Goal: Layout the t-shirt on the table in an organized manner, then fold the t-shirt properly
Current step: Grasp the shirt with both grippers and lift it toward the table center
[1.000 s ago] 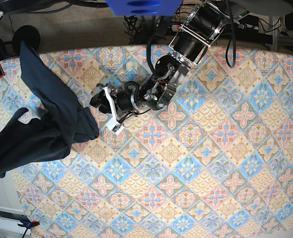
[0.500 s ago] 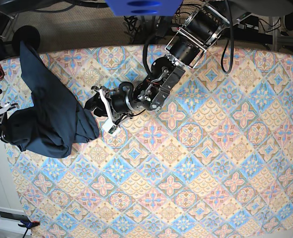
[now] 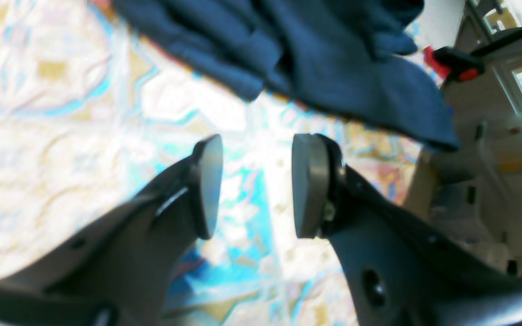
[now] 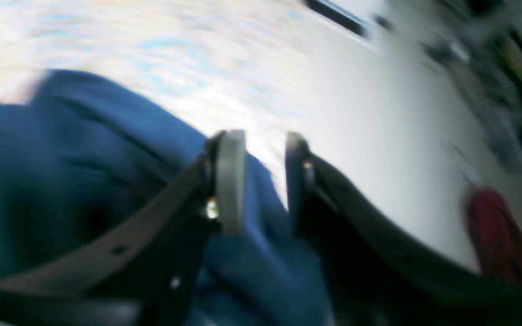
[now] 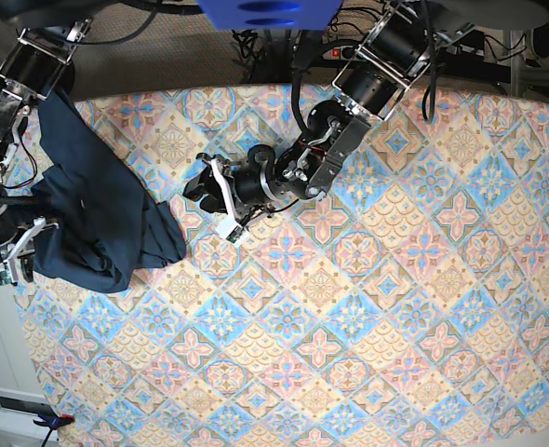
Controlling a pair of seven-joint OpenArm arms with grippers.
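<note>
T-shirt (image 5: 98, 209) lies bunched at the far left of the surface (image 5: 395, 307) in my base view, its cloth running up toward the back-left corner. From base I see both arms at once: right gripper (image 5: 9, 256) at the shirt's left edge, left gripper (image 5: 220, 200) well above bare pattern just right of the shirt. Right wrist view, blurred, adds that its jaws are slightly parted with navy cloth between them; I cannot tell whether they pinch it. Left wrist view shows spread jaws holding nothing, shirt beyond the tips. No readable writing in any view.
</note>
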